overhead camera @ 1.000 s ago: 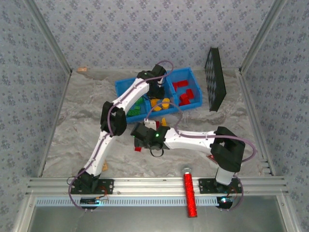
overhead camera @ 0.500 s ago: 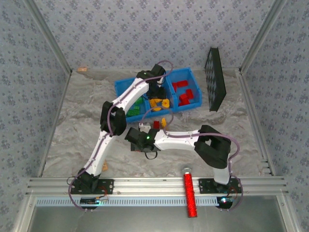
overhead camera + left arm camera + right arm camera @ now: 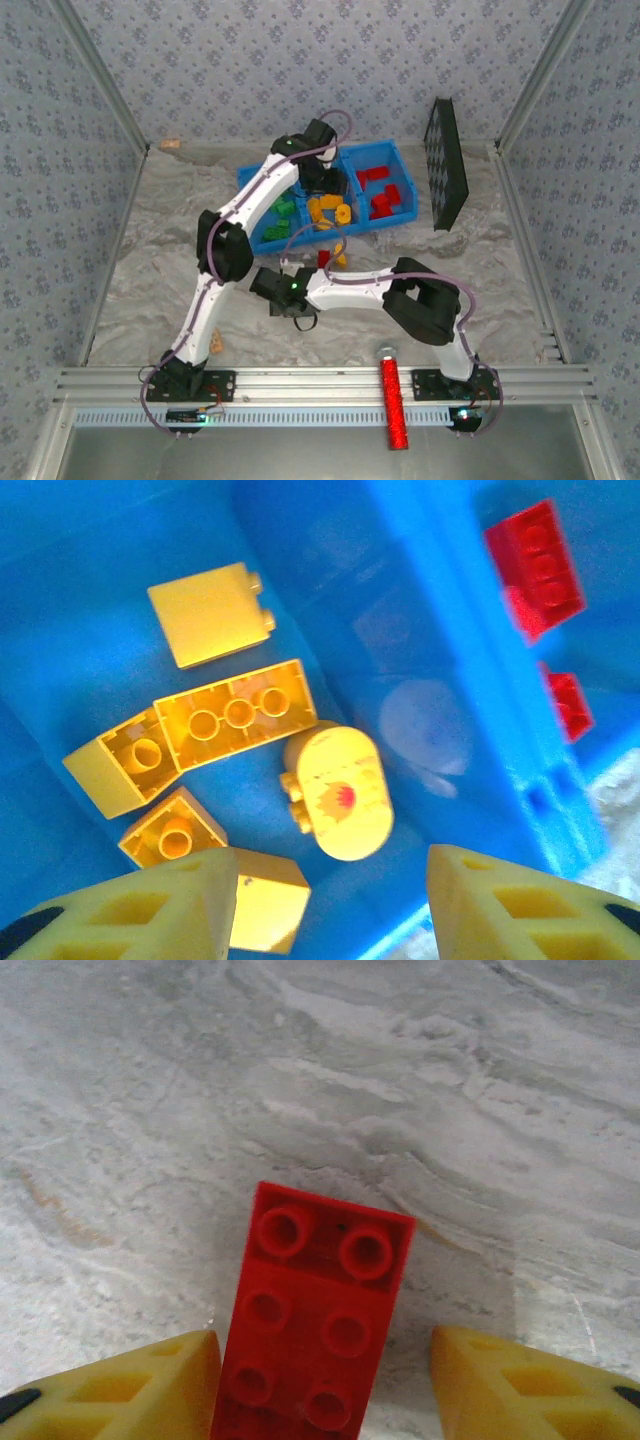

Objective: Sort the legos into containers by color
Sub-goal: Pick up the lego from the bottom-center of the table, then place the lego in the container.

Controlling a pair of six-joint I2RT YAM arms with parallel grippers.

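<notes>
**Right wrist view.** A red rectangular plastic lego brick [image 3: 315, 1330] lies flat and studs-up on the grey marbled table [image 3: 450, 1080]. It sits between the fingers of the right end effector [image 3: 320, 1388], which stand apart on either side and grip nothing. The brick's long axis runs straight away from the wrist, parallel to the fingers, so closing would probably pinch it across its short width. It lies closer to the finger at picture left.

**Left wrist view.** The left end effector [image 3: 325, 905], fingers apart and empty, hangs over yellow plastic bricks [image 3: 235, 715] in the middle compartment of the bright blue plastic tray [image 3: 440, 610].

**Top view.** Red bricks [image 3: 380, 200] fill the tray's right-hand compartment. The right arm is the nearer to the brick on the table.
</notes>
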